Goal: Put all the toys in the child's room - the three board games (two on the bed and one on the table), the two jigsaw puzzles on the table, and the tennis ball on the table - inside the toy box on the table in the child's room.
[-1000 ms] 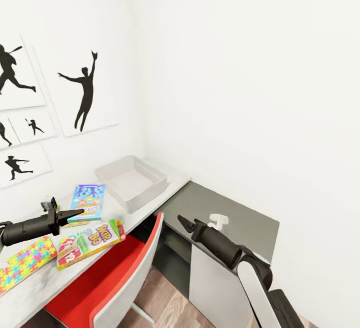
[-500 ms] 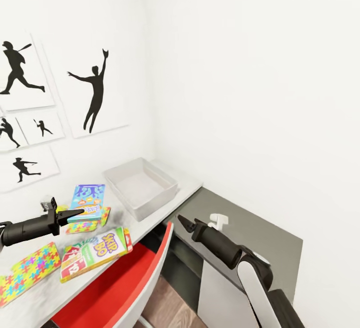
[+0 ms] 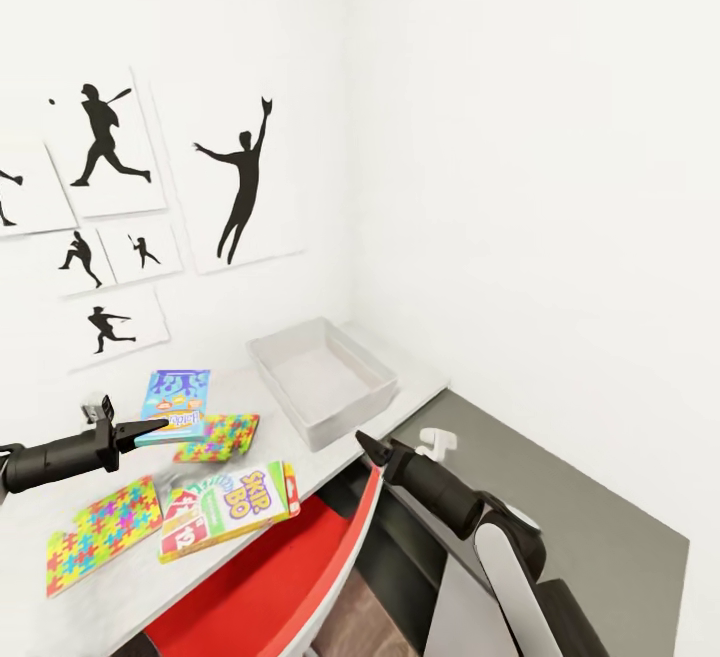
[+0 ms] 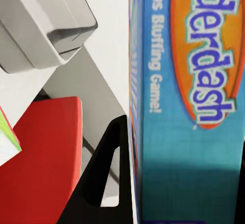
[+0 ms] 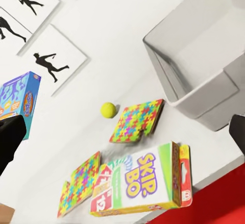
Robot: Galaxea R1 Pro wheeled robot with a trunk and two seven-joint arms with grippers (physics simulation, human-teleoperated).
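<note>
Blue board game (image 3: 176,403) clamped in left hand (image 3: 140,428) — above table (image 3: 110,597), right hand (image 3: 368,445) empty — fingers wide apart.

Blue board game (image 3: 176,403) hides the tennis ball in the head view.

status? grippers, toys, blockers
Left gripper shut on blue board game, lifted. Right gripper free, jaws open. Toy box empty; red chair below.

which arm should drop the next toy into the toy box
Left. The left gripper already holds the blue board game above the table, a short way from the toy box. The right gripper holds nothing.
</note>
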